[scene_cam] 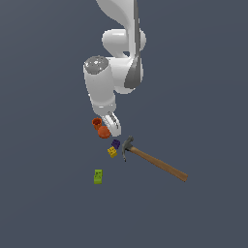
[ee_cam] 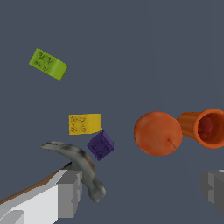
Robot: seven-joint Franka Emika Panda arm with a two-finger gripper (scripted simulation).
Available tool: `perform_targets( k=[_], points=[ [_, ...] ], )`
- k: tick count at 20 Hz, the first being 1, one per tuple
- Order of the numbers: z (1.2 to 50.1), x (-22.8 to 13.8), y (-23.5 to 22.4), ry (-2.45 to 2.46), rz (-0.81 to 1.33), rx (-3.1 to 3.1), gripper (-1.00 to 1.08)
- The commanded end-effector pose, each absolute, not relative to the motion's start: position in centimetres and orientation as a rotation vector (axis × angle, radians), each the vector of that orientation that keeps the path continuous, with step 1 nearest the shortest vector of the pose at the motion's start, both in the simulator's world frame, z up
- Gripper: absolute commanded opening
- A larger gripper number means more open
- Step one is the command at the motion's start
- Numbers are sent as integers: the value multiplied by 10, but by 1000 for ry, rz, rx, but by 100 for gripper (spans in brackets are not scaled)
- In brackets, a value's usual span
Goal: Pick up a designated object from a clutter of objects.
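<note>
Orange-red ball [ee_cam: 157,133] sits on the floor just beside the orange-red cup [ee_cam: 205,128], which stands upright with its mouth showing in the wrist view. The gripper [ee_cam: 142,192] hangs over it with fingers spread wide and nothing held — both fingertips [ee_cam: 70,192] show at the frame's edges, well apart. In the exterior view the gripper [scene_cam: 112,125] is low, right by the ball [scene_cam: 103,131] and cup [scene_cam: 97,123].

Judged risks: the ball does not look centred between the fingers, so closing now could clip it and set it rolling. The cup is so near that one finger might land on or inside it, or take the cup instead. The hammer [ee_cam: 83,168] head lies close to the other finger, with the purple block [ee_cam: 100,145] and yellow block [ee_cam: 84,124] just beyond — a low sweep could knock them. The green block [ee_cam: 48,64] lies well apart.
</note>
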State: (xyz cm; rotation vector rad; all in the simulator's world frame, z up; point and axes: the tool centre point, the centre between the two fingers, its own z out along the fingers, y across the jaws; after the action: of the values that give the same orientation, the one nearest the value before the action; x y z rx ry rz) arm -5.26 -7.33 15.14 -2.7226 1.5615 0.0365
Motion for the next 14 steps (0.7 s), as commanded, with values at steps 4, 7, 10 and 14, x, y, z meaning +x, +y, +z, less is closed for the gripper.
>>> perform_targets(
  k=[4, 7, 10, 14],
  points=[
    [131, -66, -86, 1801, 25, -2570, 100],
    [121, -73, -92, 1917, 19, -2485, 100],
    [113, -79, -97, 2012, 13, -2410, 100],
    [105, -86, -103, 2107, 7, -2329, 100]
  ],
)
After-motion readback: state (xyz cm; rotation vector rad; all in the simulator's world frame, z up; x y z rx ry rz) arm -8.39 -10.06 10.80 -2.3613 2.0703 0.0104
